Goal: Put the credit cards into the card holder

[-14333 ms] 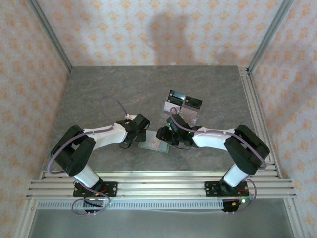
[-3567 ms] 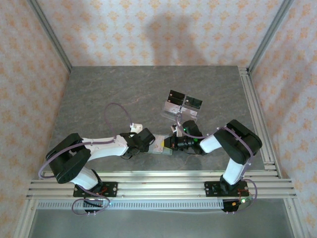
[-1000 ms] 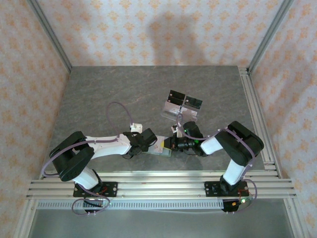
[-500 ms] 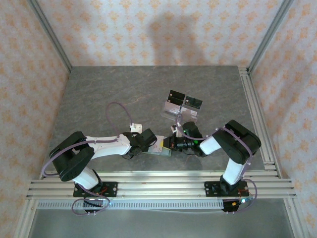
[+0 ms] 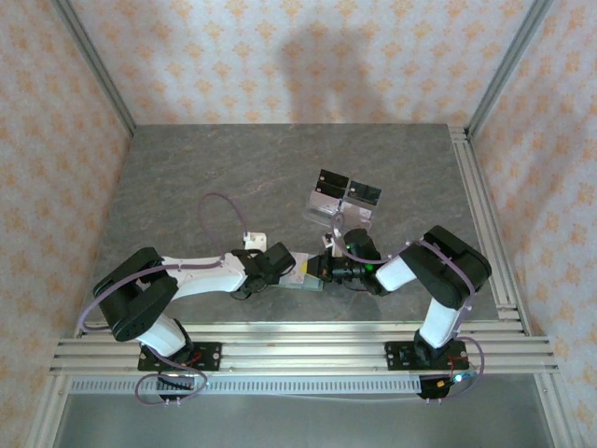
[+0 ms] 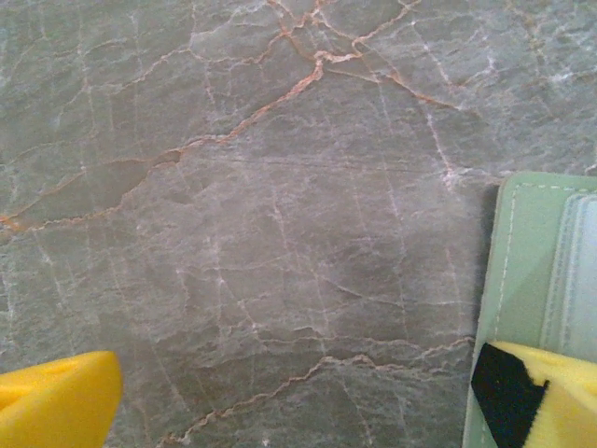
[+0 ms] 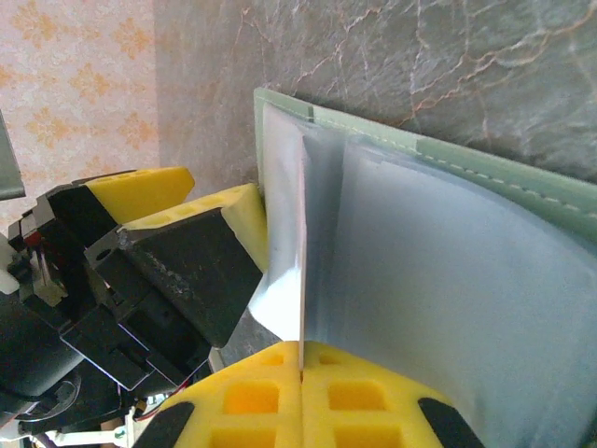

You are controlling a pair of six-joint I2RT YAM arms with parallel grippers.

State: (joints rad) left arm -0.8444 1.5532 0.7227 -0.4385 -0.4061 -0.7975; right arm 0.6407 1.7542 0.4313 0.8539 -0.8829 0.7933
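Observation:
The sage-green card holder (image 5: pixel 306 283) lies open on the table between the two grippers, its paler pockets (image 7: pixel 438 271) facing up. My right gripper (image 7: pixel 300 369) is shut on a thin white credit card (image 7: pixel 301 252), seen edge-on and standing against the holder's inner pockets. In the top view the right gripper (image 5: pixel 323 271) is at the holder's right side. My left gripper (image 6: pixel 298 401) is wide open low over the table; one yellow fingertip (image 6: pixel 550 387) is over the holder's left edge (image 6: pixel 522 271), the other (image 6: pixel 56 401) over bare marble. From above, the left gripper (image 5: pixel 285 271) is just left of the holder.
A clear acrylic stand with black panels (image 5: pixel 343 198) stands behind the right gripper. The left gripper's yellow and black fingers (image 7: pixel 191 238) sit close beside the card. Aluminium rails (image 5: pixel 298 350) run along the near edge, and patterned walls enclose the grey marble table (image 5: pixel 224 168).

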